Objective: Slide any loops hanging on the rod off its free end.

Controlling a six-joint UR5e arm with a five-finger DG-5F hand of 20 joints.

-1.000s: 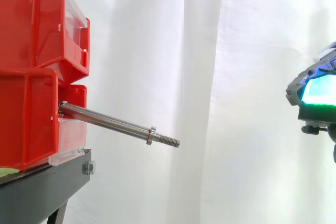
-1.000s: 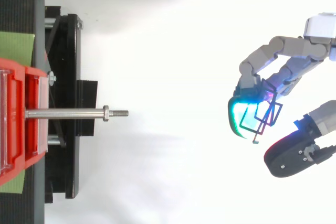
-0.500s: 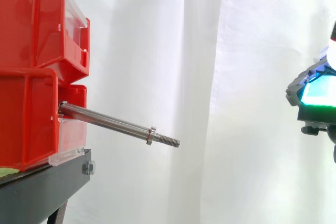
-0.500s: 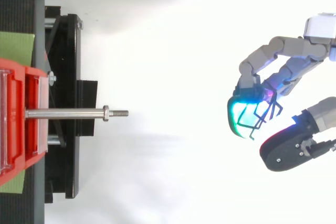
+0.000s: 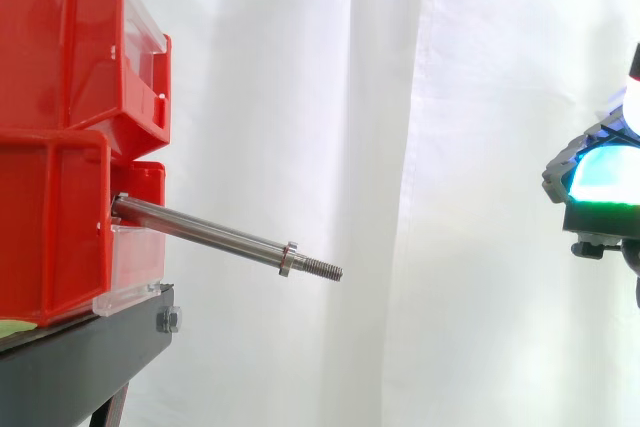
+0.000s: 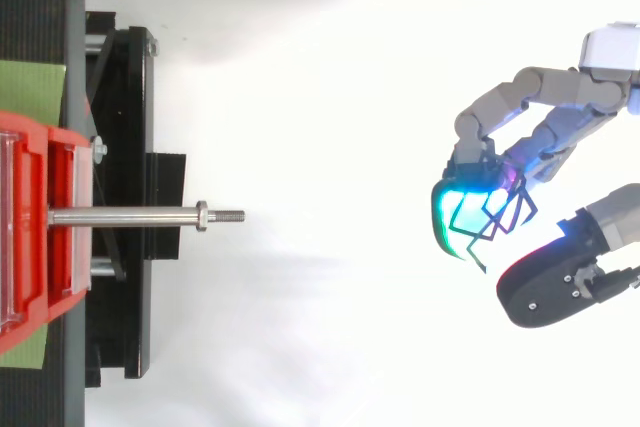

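Note:
The steel rod (image 5: 210,235) sticks out of the red bins (image 5: 60,137) toward the right, sloping a little downward, with a nut and a threaded free end (image 5: 325,268). Nothing hangs on it. In the top view the rod (image 6: 125,215) is equally bare. Far to its right my hand (image 6: 520,97) has its fingers curled, and thin dark wire loops (image 6: 492,219) sit at the cyan glowing fingertip, with the thumb (image 6: 550,287) just below them. In the side view the hand (image 5: 600,182) stands at the right edge, slightly higher than the rod's tip.
The red bins are stacked on a black stand (image 6: 120,197) at the left. A white curtain hangs behind. A wide open gap lies between the rod's free end and the hand.
The wire loops have turned and changed shape at the fingertips. The thumb has drawn slightly closer to the fingers. The rod has not changed.

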